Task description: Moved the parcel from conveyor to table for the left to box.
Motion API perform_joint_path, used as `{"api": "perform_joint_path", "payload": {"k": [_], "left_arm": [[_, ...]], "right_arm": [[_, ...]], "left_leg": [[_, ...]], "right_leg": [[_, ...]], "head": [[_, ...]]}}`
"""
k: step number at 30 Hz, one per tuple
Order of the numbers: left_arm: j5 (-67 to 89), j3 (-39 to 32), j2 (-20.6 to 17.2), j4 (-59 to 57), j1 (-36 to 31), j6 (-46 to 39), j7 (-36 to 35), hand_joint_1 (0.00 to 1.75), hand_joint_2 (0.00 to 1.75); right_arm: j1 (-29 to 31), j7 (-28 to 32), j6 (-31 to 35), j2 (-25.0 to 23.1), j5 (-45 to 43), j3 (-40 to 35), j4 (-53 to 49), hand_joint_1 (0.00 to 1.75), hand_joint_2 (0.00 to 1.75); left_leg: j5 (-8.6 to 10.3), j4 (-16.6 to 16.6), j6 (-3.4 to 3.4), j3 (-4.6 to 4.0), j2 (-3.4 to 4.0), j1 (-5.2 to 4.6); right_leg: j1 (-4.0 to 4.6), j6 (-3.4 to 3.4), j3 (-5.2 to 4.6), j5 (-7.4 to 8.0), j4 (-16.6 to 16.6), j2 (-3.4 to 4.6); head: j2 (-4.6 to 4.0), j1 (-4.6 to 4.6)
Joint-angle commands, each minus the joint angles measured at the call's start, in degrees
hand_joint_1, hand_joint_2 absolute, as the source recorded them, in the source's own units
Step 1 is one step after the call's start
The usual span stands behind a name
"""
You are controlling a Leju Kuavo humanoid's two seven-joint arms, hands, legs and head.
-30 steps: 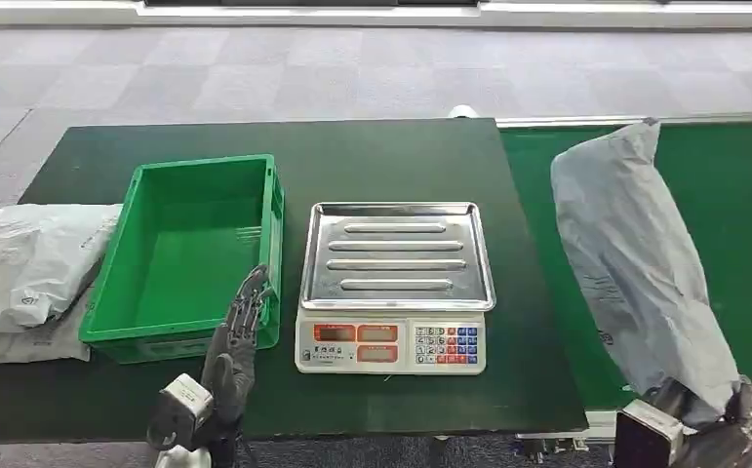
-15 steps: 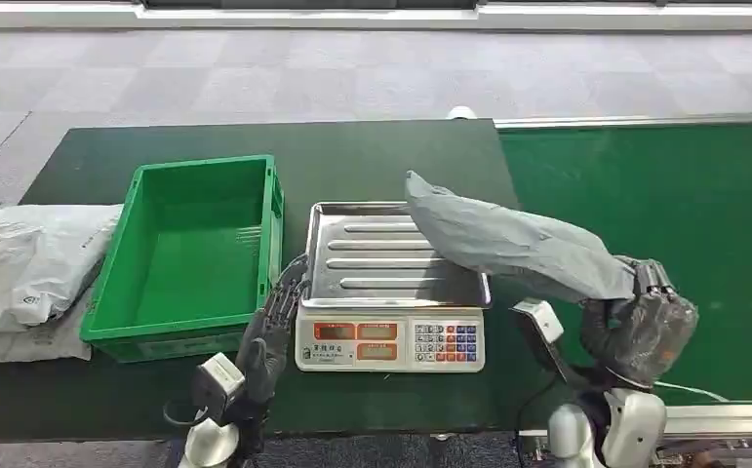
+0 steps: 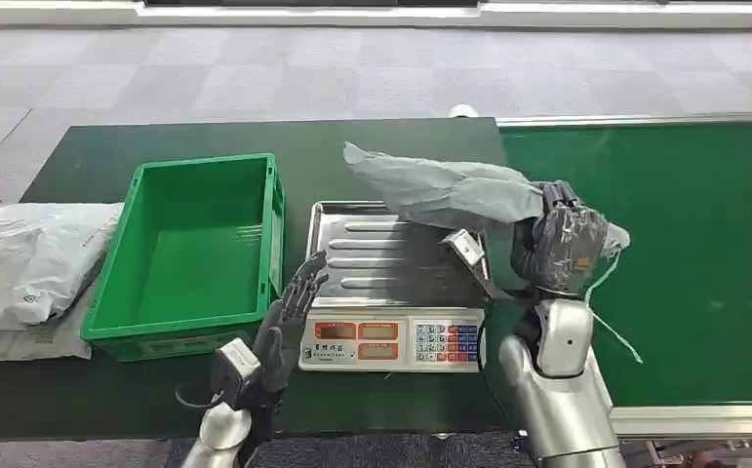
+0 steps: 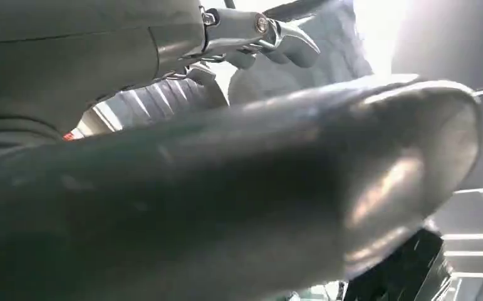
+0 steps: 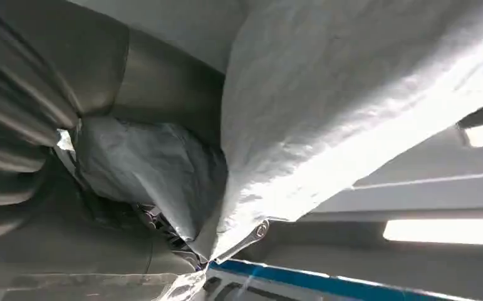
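Note:
My right hand (image 3: 559, 244) grips one end of a grey plastic parcel (image 3: 440, 188) and holds it in the air above the steel pan of the scale (image 3: 391, 263); the parcel's free end points toward the green crate (image 3: 191, 249). Up close, the right wrist view has the crinkled parcel (image 5: 351, 106) bunched in the hand (image 5: 51, 125). My left hand (image 3: 289, 317) hovers with fingers spread at the scale's front left corner, beside the crate, holding nothing. Its thumb (image 4: 226, 207) looms large in the left wrist view.
The scale's keypad and displays (image 3: 391, 341) face me at the table's front. White and grey parcels (image 3: 20, 263) lie piled at the table's left end. The green conveyor belt (image 3: 684, 234) runs along the right side of the dark table (image 3: 372, 146).
My right hand has swung the parcel from the conveyor leftward, over the scale, and risen. My left hand has moved right and forward to the scale's corner.

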State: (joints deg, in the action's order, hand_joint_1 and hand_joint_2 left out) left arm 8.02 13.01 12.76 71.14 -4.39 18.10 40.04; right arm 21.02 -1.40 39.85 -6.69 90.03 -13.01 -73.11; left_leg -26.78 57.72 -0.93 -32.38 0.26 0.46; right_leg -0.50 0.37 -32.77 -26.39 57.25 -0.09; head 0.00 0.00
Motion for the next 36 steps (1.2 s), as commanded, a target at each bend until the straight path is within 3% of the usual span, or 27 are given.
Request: {"api": "perform_joint_path", "payload": {"k": [1,6,12,22,27,29,33,36], "left_arm": [[-1.4,4.8,-2.0,-7.9,-5.3,-0.4,0.0,0.00,0.00],[-1.6,5.5,-1.5,-6.7,-5.2,-1.1,0.0,0.00,0.00],[-2.0,4.5,-2.1,-2.3,-2.4,-2.2,0.0,0.00,0.00],[-2.3,3.5,-2.5,0.3,-1.2,-2.4,0.0,0.00,0.00],[-2.4,1.3,-4.1,10.7,3.0,-7.2,0.0,0.00,0.00],[-1.3,-0.1,-4.4,14.8,5.3,-9.0,0.0,0.00,0.00],[-0.2,-3.8,-2.8,17.9,8.8,-10.9,0.0,0.00,0.00],[-0.7,-4.1,-3.3,19.8,10.1,-11.8,0.0,0.00,0.00]], "right_arm": [[13.5,3.8,0.2,-0.9,-4.3,-14.7,17.0,1.75,1.75],[12.7,1.7,-0.3,-8.1,-3.9,-24.3,24.1,1.75,1.75],[12.3,4.3,-2.7,-11.0,-9.8,-26.8,28.2,1.75,1.75],[11.8,5.9,-1.9,-11.7,-12.7,-26.5,31.4,1.75,1.75],[8.5,6.0,-7.8,-12.0,-15.0,-24.5,35.9,1.75,1.75],[6.7,4.0,-8.8,-11.7,-12.7,-24.6,37.9,1.75,1.75],[3.1,-5.8,-12.5,-8.8,-1.4,-25.5,34.7,1.75,1.75],[0.8,-13.2,-16.6,-2.7,0.0,-30.2,27.0,1.75,1.75]], "left_leg": [[0.08,-0.1,0.02,-0.04,0.11,-0.03],[0.06,-0.2,-0.04,0.06,0.40,0.01],[0.08,-0.1,-0.14,-0.02,0.12,0.02],[0.14,-0.1,-0.11,-0.15,-0.03,0.02],[0.11,-0.1,-0.13,-0.15,0.00,0.06],[0.12,-0.2,-0.14,-0.03,0.05,0.06],[0.09,-0.1,-0.13,-0.08,-0.13,0.03],[0.07,-0.1,-0.12,-0.18,-0.18,0.04]], "right_leg": [[-0.02,-0.02,-0.09,0.11,0.0,0.14],[0.03,-0.09,-0.09,0.16,-0.1,0.44],[0.10,-0.07,-0.11,0.02,0.0,0.18],[0.04,-0.08,-0.16,0.05,0.0,0.03],[0.07,-0.06,-0.15,0.05,0.0,0.05],[0.09,-0.08,-0.07,0.06,-0.1,0.12],[0.09,-0.09,-0.06,-0.03,-0.1,-0.05],[0.13,-0.08,-0.16,-0.03,-0.1,-0.11]], "head": [[0.00,-0.02],[0.00,0.00],[-0.02,-0.02],[-0.02,0.00],[0.00,-0.02],[-0.02,0.00],[0.00,-0.02],[0.00,-0.02]]}}
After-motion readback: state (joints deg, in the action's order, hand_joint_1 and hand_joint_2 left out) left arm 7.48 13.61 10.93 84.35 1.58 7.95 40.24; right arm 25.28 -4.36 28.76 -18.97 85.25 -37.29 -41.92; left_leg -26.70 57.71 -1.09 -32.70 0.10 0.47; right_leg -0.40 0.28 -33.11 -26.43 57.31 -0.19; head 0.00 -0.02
